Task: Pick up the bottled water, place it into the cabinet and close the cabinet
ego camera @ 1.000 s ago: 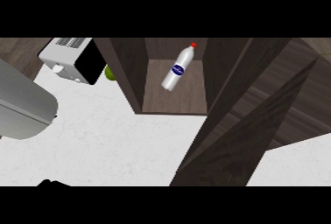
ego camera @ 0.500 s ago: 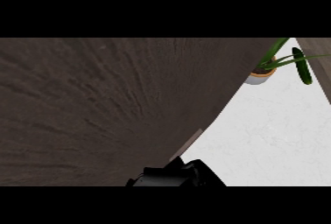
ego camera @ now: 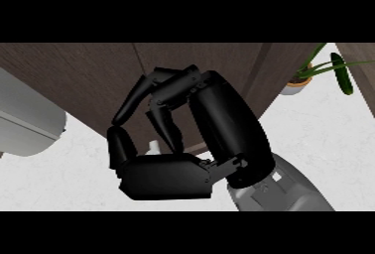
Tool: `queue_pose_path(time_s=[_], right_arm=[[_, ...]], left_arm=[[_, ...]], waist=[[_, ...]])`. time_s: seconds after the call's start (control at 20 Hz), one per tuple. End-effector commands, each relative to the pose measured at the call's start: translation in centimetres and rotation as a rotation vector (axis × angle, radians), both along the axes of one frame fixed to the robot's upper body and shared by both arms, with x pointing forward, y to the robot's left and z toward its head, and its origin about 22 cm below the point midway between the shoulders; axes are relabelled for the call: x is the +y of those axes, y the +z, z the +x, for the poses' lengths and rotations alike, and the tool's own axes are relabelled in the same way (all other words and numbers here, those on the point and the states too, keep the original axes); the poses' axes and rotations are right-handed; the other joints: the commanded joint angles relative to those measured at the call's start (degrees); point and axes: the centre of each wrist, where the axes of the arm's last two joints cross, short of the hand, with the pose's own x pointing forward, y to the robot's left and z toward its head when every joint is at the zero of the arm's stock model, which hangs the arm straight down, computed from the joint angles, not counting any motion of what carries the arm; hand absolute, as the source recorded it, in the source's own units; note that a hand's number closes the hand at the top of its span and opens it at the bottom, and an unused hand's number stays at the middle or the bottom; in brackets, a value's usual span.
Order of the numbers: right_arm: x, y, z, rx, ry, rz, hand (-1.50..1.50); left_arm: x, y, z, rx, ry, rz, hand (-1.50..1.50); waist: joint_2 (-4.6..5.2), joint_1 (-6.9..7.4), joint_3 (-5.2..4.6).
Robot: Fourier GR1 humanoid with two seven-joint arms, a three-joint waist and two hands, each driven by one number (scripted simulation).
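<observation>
Tabletop (ego camera: 322, 134): white, faintly speckled, filling the lower left and the right side of the head view. Dark brown wood-grain cabinet (ego camera: 81, 74) spans the upper part, with two vertical seams in its face, one left of centre and one right of centre. Its lower edge runs slantwise over the tabletop. Another strip of the same brown wood cuts the top right corner.

Grey rounded appliance (ego camera: 26, 124) at the left edge, cut off by the frame; cannot tell what it is. Potted plant (ego camera: 322, 67) at upper right, long green leaves, small pale pot (ego camera: 295, 88) just beside the cabinet's right edge.

Right hand (ego camera: 164, 176) sits mid-view, large and close, on a grey forearm (ego camera: 282, 193) entering from the lower right. Fingers (ego camera: 176, 87) arched and curled in over the palm, tips in front of the cabinet face; whether they touch the wood cannot be told. Whether the hand is closed on anything cannot be told. A small pale sliver shows in the gap between thumb and fingers; too small to identify.

Bottled water: nothing that shows can be identified as it; wood panels and the hand block much of the view, so its place cannot be told here.

Open tabletop lies to the right of the forearm and to the lower left of the palm.
</observation>
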Motion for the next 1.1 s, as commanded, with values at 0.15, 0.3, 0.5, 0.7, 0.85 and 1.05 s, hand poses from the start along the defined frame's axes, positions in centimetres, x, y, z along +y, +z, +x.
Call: queue_pose_path(time_s=[0.15, 0.3, 0.5, 0.7, 0.85, 1.05], right_arm=[[0.1, -1.2, 6.3, 0.052, -0.006, -0.027, 1.50], [-0.4, -1.9, 8.4, 0.067, -0.029, -0.039, 1.50], [0.6, -3.3, 11.3, 0.105, -0.066, -0.069, 1.50], [-1.6, -5.2, 13.2, 0.103, -0.096, -0.098, 1.50], [-0.4, -5.0, 13.8, 0.115, -0.136, -0.096, 1.50], [-1.5, -5.9, 14.5, 0.145, -0.159, -0.103, 1.50]], left_arm=[[1.8, 0.5, -1.0, -0.016, 0.023, -0.022, 1.50], [2.5, -1.0, -0.7, 0.008, 0.006, -0.006, 1.50], [2.5, -0.5, -1.4, 0.001, -0.004, 0.004, 1.50], [3.1, -0.7, -0.7, -0.012, 0.007, 0.000, 1.50], [2.2, -0.4, -0.7, 0.005, -0.017, 0.007, 1.50], [2.1, 0.6, 0.3, -0.015, -0.036, 0.005, 1.50]], waist=[[0.05, -0.21, 0.02], [0.05, -0.63, 0.00], [0.14, 0.35, 0.00], [0.41, 0.28, -0.03], [0.58, 1.12, -0.04], [0.95, 0.72, -0.02]])
